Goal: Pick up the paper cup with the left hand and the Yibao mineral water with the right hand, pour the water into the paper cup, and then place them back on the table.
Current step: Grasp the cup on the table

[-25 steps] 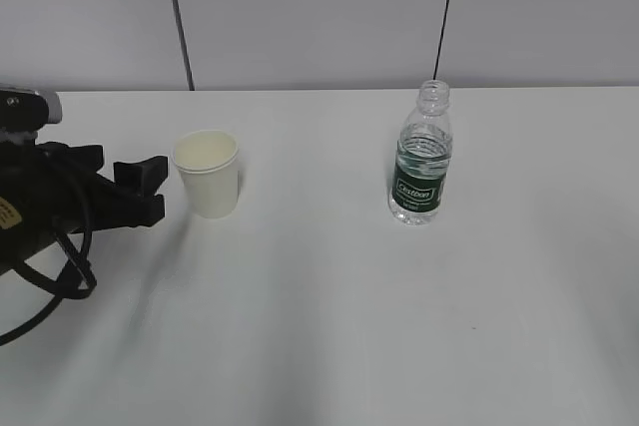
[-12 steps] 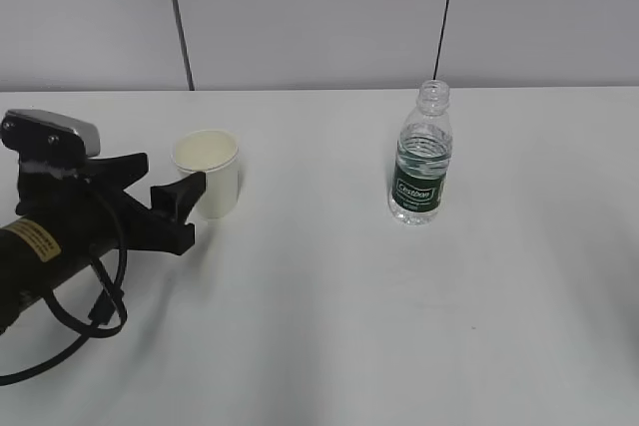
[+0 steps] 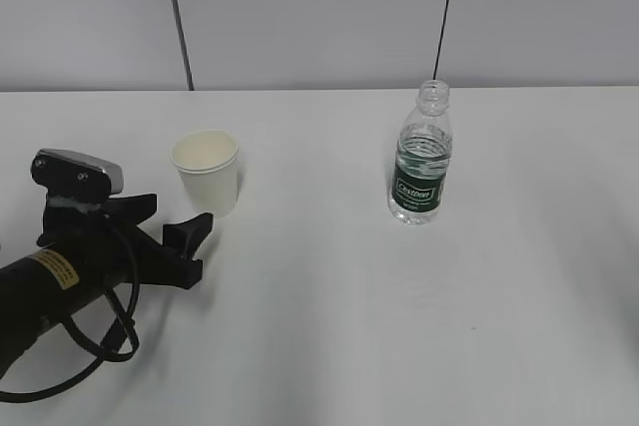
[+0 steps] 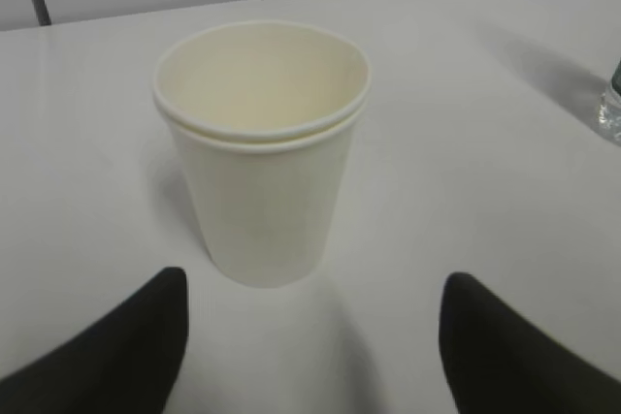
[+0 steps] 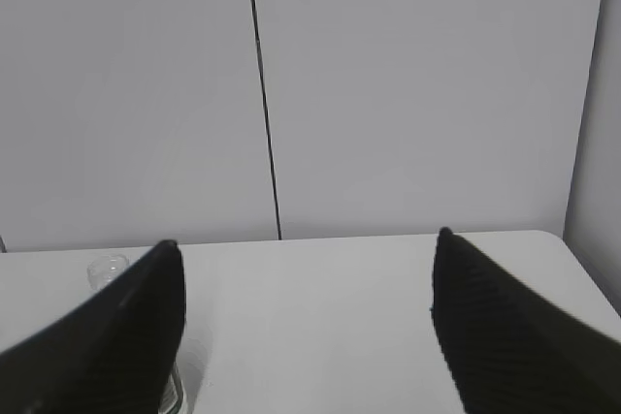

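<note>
So the table (image 3: pixel 329 326) was just a big plain white top, pushed up against a grey panelled wall (image 3: pixel 319 7) with a couple of dark seams running down it.

The paper cup (image 3: pixel 206 173) stood upright toward the left of the tabletop, closer to the far edge than the near one. The Yibao mineral water (image 3: pixel 420 155) stood upright well apart from it, right of the middle, no cap on.

The left hand (image 3: pixel 180 227) sat low at the near-left, jaws spread wide and holding nothing, fingertips just short of the cup and not touching it. In the left wrist view the cup (image 4: pixel 262 147) stood centred between and just past the two fingers (image 4: pixel 116 356).

The right hand (image 5: pixel 306 327) was also wide open and empty, with the bottle's mouth (image 5: pixel 107 270) peeking past its left finger.
</note>
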